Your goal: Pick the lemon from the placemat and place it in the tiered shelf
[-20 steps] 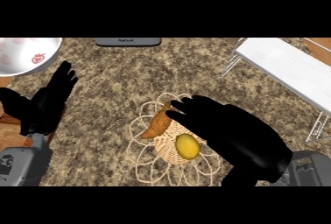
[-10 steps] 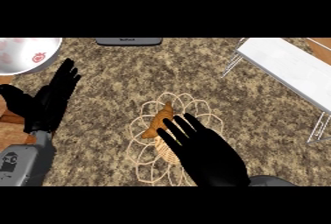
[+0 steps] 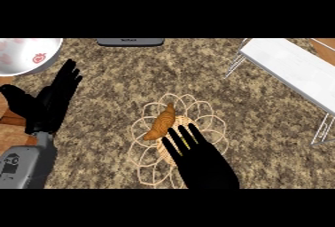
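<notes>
A flower-shaped wicker placemat (image 3: 147, 166) lies at the counter's middle. On it rests a brown croissant (image 3: 161, 123). The lemon (image 3: 186, 143) is almost wholly covered: only a yellow sliver shows between the fingers of my right hand (image 3: 200, 164). That hand lies flat over it with straight, spread fingers pointing away from me. The white tiered shelf (image 3: 291, 66) stands at the far right on thin wire legs. My left hand (image 3: 53, 99) rests open at the left, fingers up, away from the placemat.
A white bowl with red strawberry prints (image 3: 26, 54) sits at the far left corner. A grey flat object (image 3: 131, 41) lies at the far edge. A strip of wood (image 3: 8, 119) shows along the left side.
My right hand has drawn back toward me and to the left, and it now covers the lemon that showed a second ago. The left hand has barely shifted.
</notes>
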Robot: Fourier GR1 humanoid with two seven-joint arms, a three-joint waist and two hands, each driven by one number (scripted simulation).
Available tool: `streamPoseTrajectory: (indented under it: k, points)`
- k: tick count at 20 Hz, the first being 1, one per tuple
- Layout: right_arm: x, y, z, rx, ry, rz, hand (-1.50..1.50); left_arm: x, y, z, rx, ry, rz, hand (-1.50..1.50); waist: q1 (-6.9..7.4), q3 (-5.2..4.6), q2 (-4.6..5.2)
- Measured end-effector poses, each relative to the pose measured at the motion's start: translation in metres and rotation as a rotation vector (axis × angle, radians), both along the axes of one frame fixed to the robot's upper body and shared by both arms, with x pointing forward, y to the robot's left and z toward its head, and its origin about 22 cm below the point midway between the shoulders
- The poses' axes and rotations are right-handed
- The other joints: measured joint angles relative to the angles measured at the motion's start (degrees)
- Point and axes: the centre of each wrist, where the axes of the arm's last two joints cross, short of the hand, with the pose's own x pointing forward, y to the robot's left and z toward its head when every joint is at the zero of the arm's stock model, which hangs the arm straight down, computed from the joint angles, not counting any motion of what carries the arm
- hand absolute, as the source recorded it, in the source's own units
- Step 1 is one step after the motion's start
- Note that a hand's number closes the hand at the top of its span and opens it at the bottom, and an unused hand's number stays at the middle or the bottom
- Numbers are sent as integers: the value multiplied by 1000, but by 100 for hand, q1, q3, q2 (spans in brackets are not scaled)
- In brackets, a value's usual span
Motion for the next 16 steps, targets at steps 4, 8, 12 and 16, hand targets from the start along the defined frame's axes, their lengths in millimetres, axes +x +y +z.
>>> streamPoseTrajectory:
  k: [4,8,12,16]
  points:
    - [0,-3,-5,-17,9,-4,-150,0,2,-3,3,3,6,0,2,0,1]
    - [5,-2,-21,-21,10,-12,-150,-2,0,2,0,3,-1,0,10,1,1]
    - [7,-4,-24,-2,7,-17,-150,-3,-1,-4,-3,-2,8,0,5,1,2]
    - [14,-2,-39,-2,14,-23,-150,-4,2,-2,4,-4,3,0,10,0,3]
